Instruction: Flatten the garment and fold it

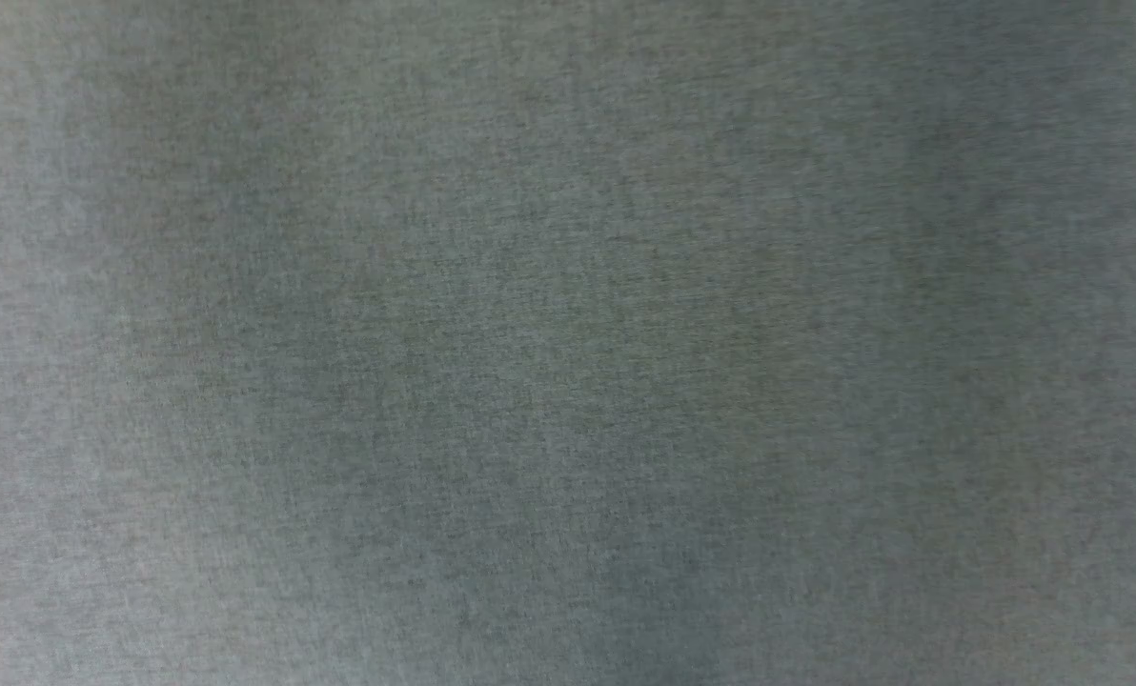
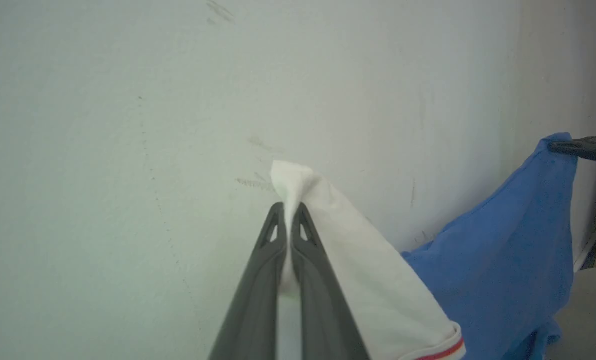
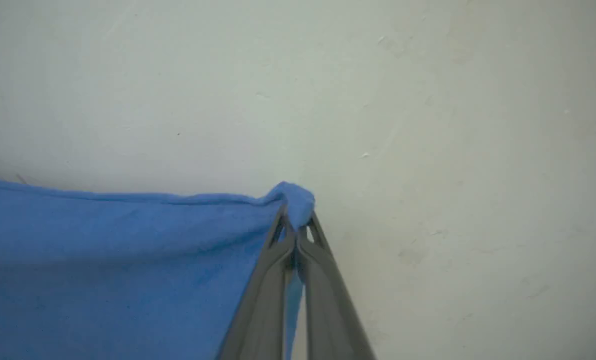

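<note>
Two grips hold the garment (image 2: 503, 260) at this moment, one in each of my tools. My left gripper (image 2: 289, 212) is clenched on a bunched fold of the white sleeve (image 2: 378, 280). Its two dark fingers (image 2: 258, 280) lie pressed together, and a tuft of white cloth pokes out past their tips. From that pinch the sleeve slopes down to the right and ends in a cuff (image 2: 450, 347) edged with a thin red stripe, at the bottom of the left wrist view. Right of the sleeve, the blue body of the shirt hangs as a slack sheet and rises to a corner at the far right. There my right gripper (image 2: 580, 148) comes in from the edge, its dark tips closed on the blue cloth. In the right wrist view the right gripper (image 3: 295, 222) is clamped on a small knob of blue fabric. The garment's edge runs leftward from the pinch as a nearly level line, with the cloth hanging below it. Behind the shirt in both wrist views stands a pale scuffed surface (image 2: 128, 125); I cannot tell whether it is wall or table. My head view gives a grey flecked surface (image 1: 568, 343), which I cannot identify.
</note>
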Controlling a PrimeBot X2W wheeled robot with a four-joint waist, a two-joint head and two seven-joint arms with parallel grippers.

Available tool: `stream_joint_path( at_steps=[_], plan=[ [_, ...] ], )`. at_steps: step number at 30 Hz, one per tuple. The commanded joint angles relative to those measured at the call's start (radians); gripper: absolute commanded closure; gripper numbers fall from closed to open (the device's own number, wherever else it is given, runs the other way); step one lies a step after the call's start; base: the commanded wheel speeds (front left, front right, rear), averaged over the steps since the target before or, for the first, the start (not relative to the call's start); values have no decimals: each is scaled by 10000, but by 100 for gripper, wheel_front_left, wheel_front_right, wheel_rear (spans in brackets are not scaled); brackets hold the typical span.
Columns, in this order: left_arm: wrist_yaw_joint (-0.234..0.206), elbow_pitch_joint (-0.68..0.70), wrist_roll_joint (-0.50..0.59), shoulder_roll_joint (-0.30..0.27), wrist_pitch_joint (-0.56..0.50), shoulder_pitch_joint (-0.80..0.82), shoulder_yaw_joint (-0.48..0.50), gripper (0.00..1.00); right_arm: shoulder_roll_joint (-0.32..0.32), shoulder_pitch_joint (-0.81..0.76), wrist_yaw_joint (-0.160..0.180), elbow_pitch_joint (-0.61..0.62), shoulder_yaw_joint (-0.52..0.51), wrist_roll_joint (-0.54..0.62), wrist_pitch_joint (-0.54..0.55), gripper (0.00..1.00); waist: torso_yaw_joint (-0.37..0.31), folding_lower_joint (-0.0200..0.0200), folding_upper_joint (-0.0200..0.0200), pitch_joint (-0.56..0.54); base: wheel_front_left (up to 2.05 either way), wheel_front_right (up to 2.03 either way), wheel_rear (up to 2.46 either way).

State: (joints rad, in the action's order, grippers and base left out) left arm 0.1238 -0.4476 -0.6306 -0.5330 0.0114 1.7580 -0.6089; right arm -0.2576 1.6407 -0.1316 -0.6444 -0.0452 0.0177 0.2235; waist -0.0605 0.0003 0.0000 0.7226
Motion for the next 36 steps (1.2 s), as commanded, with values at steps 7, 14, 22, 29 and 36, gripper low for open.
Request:
stream_joint_path(
  at_steps=[7,14,22,29,36],
  plan=[
    [68,1614,-1598,-576,66,-1324,-677,100,-439,-1497,9,992,951,-1529,-342,100,273,-3,0,71,0,0,0],
    [-444,3769,-2625,-1570,114,-4322,-845,100,-1199,-5082,9,3599,878,-3287,179,100,376,-3,0,-820,0,0,0],
    [-1890,6282,-2959,-2605,725,-8893,-1724,100,-903,-10446,9,6663,-299,-3946,941,100,370,-3,0,-2056,0,0,0],
    [-3054,7122,-3355,-2945,1218,-12077,-2654,100,170,-13918,9,7974,-1029,-4022,1167,100,446,-3,0,-3166,0,0,0],
    [-3733,7267,-4270,-3209,1086,-14403,-3449,100,632,-16544,9,8461,-1197,-3941,1319,100,579,-3,0,-4363,0,0,0]
  ],
)
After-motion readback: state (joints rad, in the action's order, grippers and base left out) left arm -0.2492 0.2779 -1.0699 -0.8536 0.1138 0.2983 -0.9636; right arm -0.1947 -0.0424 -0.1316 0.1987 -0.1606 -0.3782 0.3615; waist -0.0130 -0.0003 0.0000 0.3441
